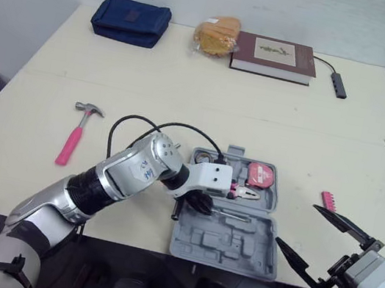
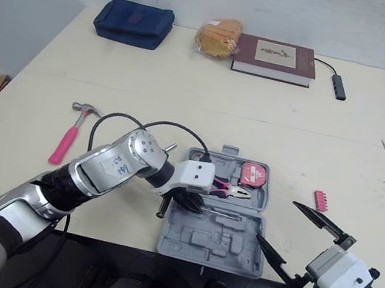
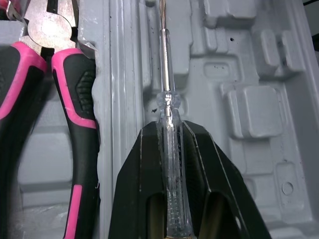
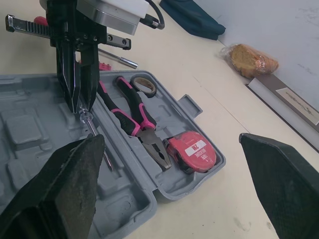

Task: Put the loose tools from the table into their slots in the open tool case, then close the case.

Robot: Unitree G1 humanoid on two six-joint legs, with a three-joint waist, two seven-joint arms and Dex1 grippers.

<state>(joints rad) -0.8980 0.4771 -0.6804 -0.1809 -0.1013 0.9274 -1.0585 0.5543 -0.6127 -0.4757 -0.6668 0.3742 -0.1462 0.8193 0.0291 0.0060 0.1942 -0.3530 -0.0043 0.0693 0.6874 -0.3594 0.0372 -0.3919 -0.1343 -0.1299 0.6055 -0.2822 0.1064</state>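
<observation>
The tool case (image 1: 224, 250) is set at the counter's (image 1: 187, 91) near edge. Pliers (image 1: 243, 192) and tape measure (image 1: 261, 175) are laid in its far half, and a screwdriver (image 3: 166, 94) is held in its nearer half. A hammer (image 1: 74, 139) is laid to its left.

no wording is read with certainty. a white label (image 4: 195, 147) with red marks is seen on the red tape measure (image 4: 191, 154); its characters are not made out. a pale panel (image 1: 273, 50) is noted on the cover of the brown book (image 1: 295, 67); any print there is too small to tell.

Dark blue pouch (image 1: 131, 20), bagged bread (image 1: 217, 35) just beside maroon book (image 1: 275, 57) — grey cable adapter (image 1: 339, 85) near the book
</observation>
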